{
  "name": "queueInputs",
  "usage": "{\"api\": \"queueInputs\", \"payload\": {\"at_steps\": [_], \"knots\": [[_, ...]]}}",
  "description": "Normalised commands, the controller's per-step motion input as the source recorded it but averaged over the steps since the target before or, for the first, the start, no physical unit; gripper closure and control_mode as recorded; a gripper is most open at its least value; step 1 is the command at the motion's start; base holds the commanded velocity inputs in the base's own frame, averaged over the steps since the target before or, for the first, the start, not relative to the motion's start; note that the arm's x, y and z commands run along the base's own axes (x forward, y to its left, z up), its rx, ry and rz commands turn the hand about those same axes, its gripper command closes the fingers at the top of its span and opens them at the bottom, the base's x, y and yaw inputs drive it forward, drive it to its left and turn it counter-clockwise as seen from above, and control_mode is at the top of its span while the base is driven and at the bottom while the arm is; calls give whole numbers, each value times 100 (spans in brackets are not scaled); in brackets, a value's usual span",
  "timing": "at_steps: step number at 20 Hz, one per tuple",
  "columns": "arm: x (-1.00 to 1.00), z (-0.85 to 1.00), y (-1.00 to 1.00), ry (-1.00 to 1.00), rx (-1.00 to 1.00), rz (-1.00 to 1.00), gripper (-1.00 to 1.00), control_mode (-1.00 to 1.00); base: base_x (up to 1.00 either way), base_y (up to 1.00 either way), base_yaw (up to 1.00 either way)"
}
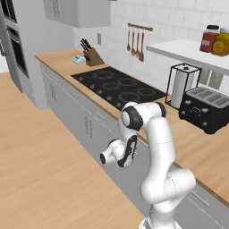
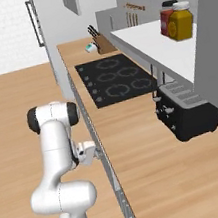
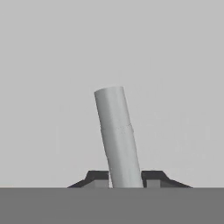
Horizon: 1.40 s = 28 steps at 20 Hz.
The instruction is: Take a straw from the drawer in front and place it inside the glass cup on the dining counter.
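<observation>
Gripping drawer handle [image 3: 116, 140], arm folded low

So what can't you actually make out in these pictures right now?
- Drawer interior: hand view, the closed grey front hides it, so any straw inside is unseen.
- Claw: left base view, the arm's own links cover most of it.
- Bar handle: hand view, its lower end is cut off between the fingertips.

A grey bar handle [image 3: 116, 135] rises slightly tilted between the gripper [image 3: 124, 178]'s two dark fingertips [image 3: 98, 177], pressed close on either side, against a plain light-grey drawer front [image 3: 175, 65].
</observation>
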Motion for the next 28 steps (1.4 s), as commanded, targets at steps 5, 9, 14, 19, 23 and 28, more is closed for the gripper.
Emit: {"api": "queueInputs", "payload": {"at_steps": [5,9,14,19,23,28], "knots": [[-27,0,90,1,12,6,100,-100,0,0,0],[-23,0,95,7,17,6,100,-100,0,0,0],[-17,0,95,13,23,6,100,-100,0,0,0],[-17,0,100,15,22,5,100,-100,0,0,0],[-18,0,100,15,21,4,100,-100,0,0,0],[-19,0,100,14,20,3,100,-100,0,0,0]]}}
